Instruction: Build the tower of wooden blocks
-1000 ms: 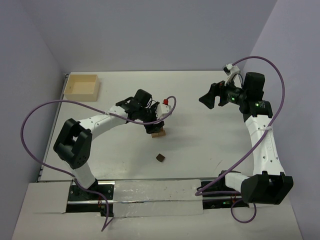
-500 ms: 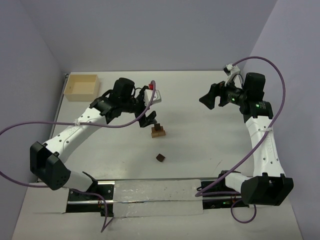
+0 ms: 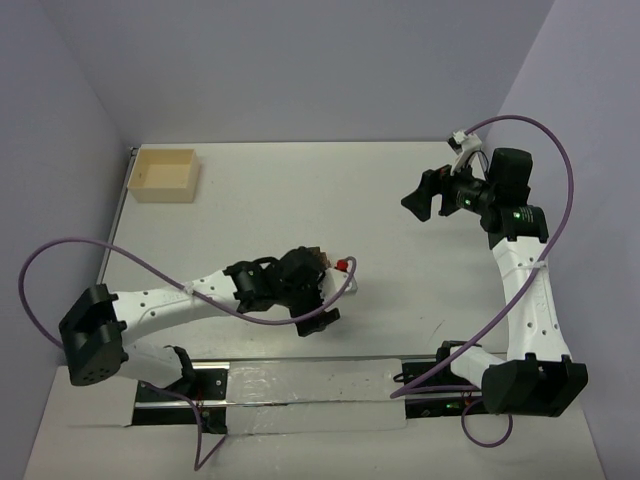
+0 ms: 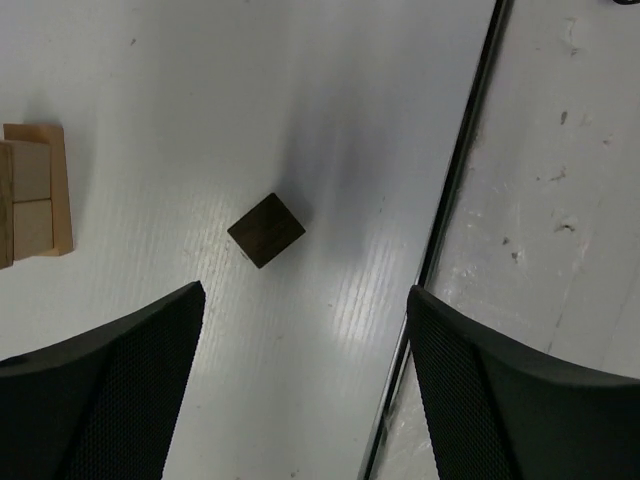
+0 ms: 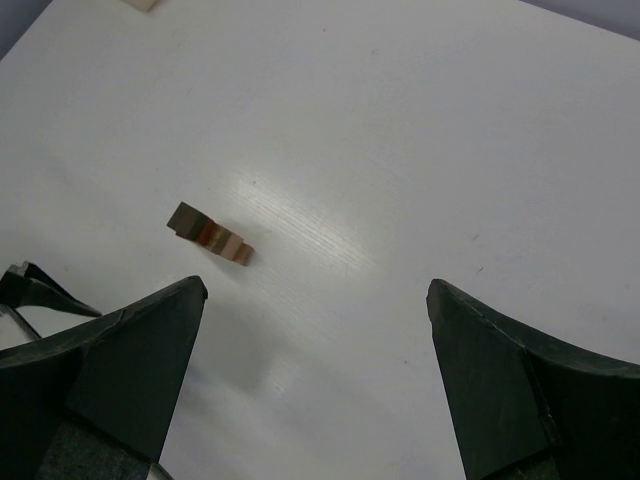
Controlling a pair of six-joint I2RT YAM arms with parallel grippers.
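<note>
Both claws gape empty over the white worktop (image 3: pixel 400 290). The left claw (image 4: pixel 305 292) has swung back from the wood block tower (image 4: pixel 35 190) at mid-worktop to the near edge and now hangs above the loose dark brown cube (image 4: pixel 266 230) lying near the tower. I judge that cube the next pick. The right claw (image 5: pixel 317 287) waits well apart, far right. From above, the left arm (image 3: pixel 180 300) hides the cube and most of the tower, and the left wrist view crops the tower's side.
</note>
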